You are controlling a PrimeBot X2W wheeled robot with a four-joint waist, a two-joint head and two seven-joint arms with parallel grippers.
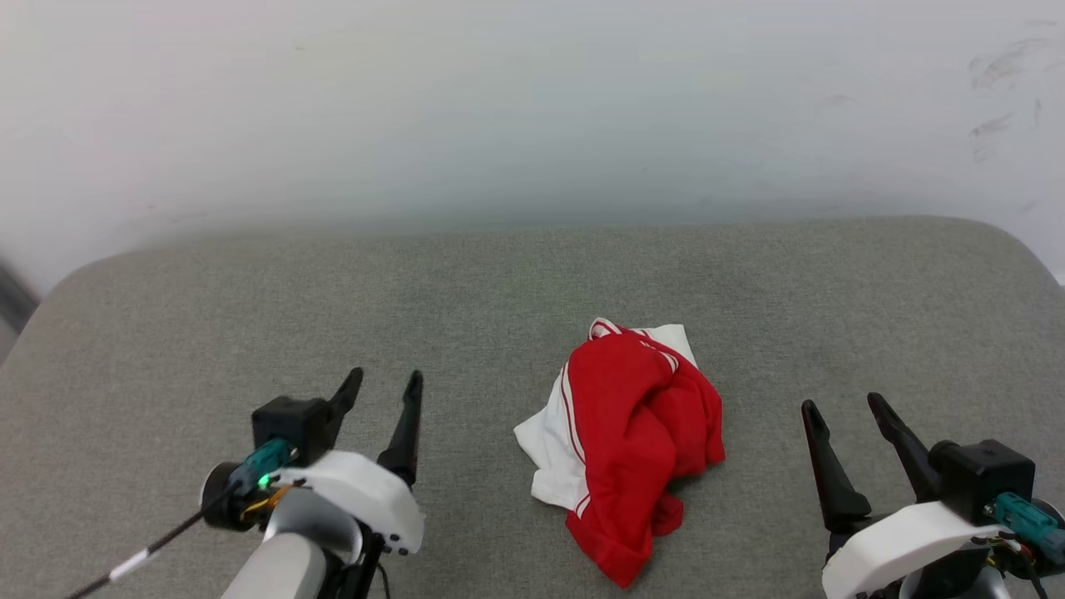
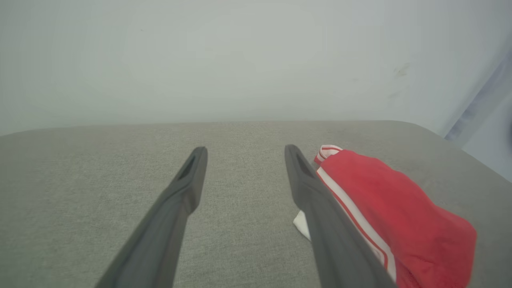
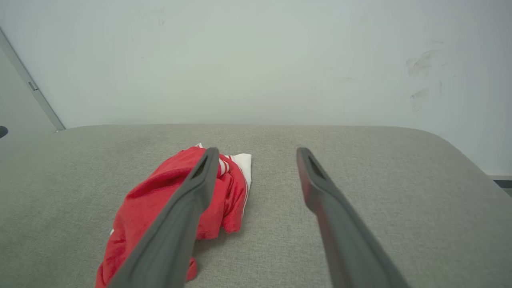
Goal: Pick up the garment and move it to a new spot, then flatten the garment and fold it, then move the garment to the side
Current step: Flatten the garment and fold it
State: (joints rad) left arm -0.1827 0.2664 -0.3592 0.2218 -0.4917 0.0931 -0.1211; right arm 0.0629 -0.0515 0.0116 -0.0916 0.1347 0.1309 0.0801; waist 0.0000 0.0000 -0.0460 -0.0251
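Note:
The garment lies crumpled in a heap on the grey fabric surface, red with white sleeve parts and red stripes showing. My left gripper hovers to its left, open, nothing between its fingers. My right gripper stands to its right, also open and empty. In the left wrist view the garment sits just beyond the right finger, partly hidden by it. The garment in the right wrist view lies behind the left finger. Neither gripper touches the cloth.
A pale wall rises right behind the surface's far edge. The surface's rounded corners show at the far left and far right. Bare grey fabric stretches on both sides of the heap.

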